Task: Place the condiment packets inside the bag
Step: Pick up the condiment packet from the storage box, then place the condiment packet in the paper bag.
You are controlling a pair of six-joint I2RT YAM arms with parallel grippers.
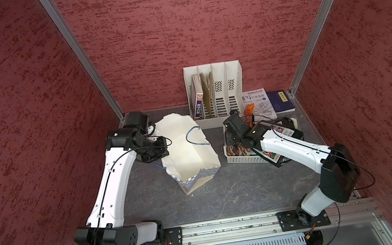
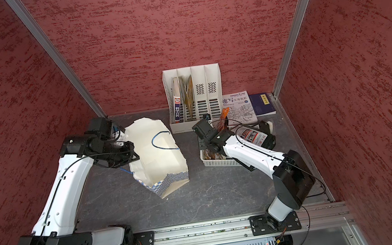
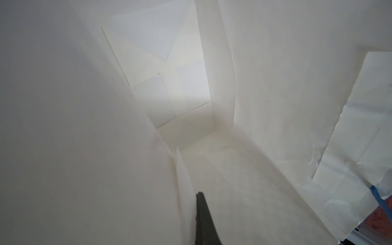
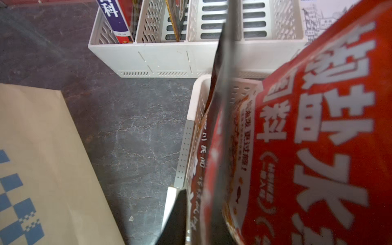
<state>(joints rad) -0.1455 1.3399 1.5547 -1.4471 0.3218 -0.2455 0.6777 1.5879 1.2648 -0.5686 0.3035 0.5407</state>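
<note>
Large white Chinese characters, 水 and 料 among them, run across the glossy red-orange packet (image 4: 318, 148) standing in the white perforated basket (image 1: 241, 158). It fills much of the right wrist view, and the smaller print beside its food photo is too soft to read. Beyond the basket a white book (image 1: 258, 104) lies flat, reading 速写实用教程 over a line-drawn street. The navy book (image 1: 282, 101) past it carries a yellow label too small to make out. Also beyond the basket stands the slotted white file organizer (image 1: 237, 80), with a spine (image 4: 114, 19) in it showing 科. The right gripper (image 1: 230, 146) is down in the basket, jaws closing on a thin dark pouch (image 4: 218, 70) seen edge-on. Both fingers show, one on each side of the pouch. Black packets (image 1: 284, 131) with red-and-white labels lie across the basket's side nearest the right arm, partly covered by it. On the robot's left of the basket, with bare marbled grey table (image 1: 226, 192) between, the paper bag (image 1: 189, 153) stands open — white inside, blue-and-white checks over a tan base, thin blue string handle (image 1: 187, 138). The left gripper (image 1: 162, 151) is pinched shut on the bag's rim, on the side away from the basket. Its wrist view shows creased white walls and the folded bottom.
</note>
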